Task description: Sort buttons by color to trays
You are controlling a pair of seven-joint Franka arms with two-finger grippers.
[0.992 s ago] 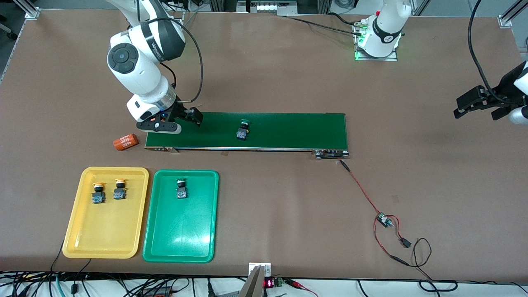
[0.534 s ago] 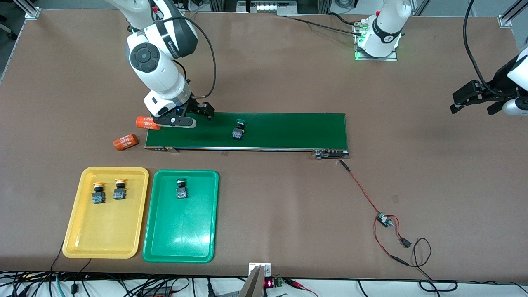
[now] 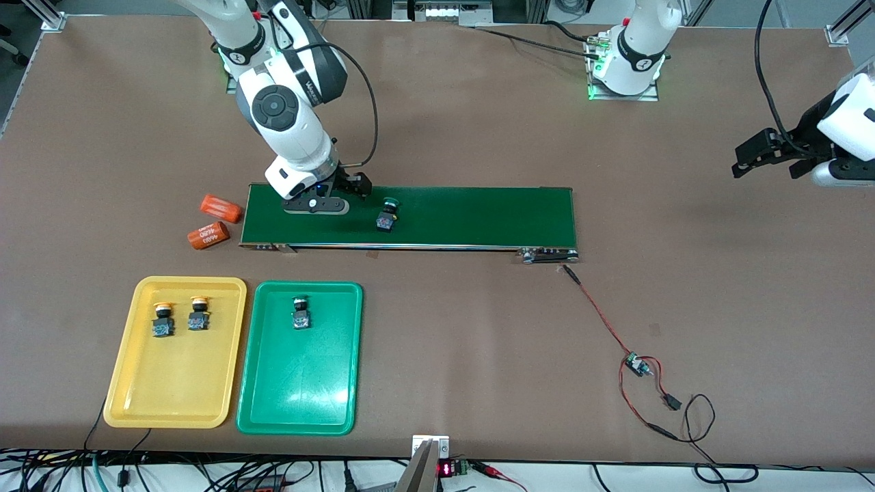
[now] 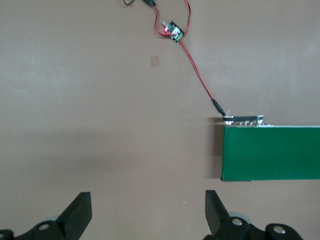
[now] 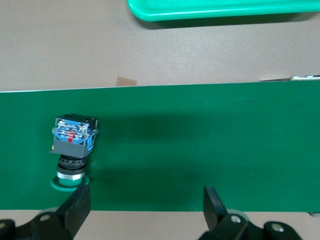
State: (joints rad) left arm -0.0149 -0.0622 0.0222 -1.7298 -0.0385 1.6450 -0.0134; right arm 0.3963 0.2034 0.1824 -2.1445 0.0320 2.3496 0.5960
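Note:
A green button [image 3: 387, 215] lies on its side on the dark-green belt [image 3: 478, 215]; it also shows in the right wrist view [image 5: 72, 150]. My right gripper [image 3: 348, 191] is open and empty, low over the belt beside this button, not touching it [image 5: 145, 200]. Two yellow buttons [image 3: 163, 319] [image 3: 198, 314] stand in the yellow tray [image 3: 174, 396]. One green button [image 3: 300, 312] stands in the green tray [image 3: 297, 403]. My left gripper [image 3: 769, 160] waits open and empty above bare table at the left arm's end [image 4: 148, 205].
Two orange cylinders with white print [image 3: 221, 208] [image 3: 207, 234] lie on the table off the belt's end toward the right arm. A red wire leads from the belt's other end to a small circuit board [image 3: 637, 365], which also shows in the left wrist view [image 4: 172, 31].
My right gripper has moved along the belt toward the green button. The button has travelled on the belt toward the right arm's end. A second orange cylinder has come into view.

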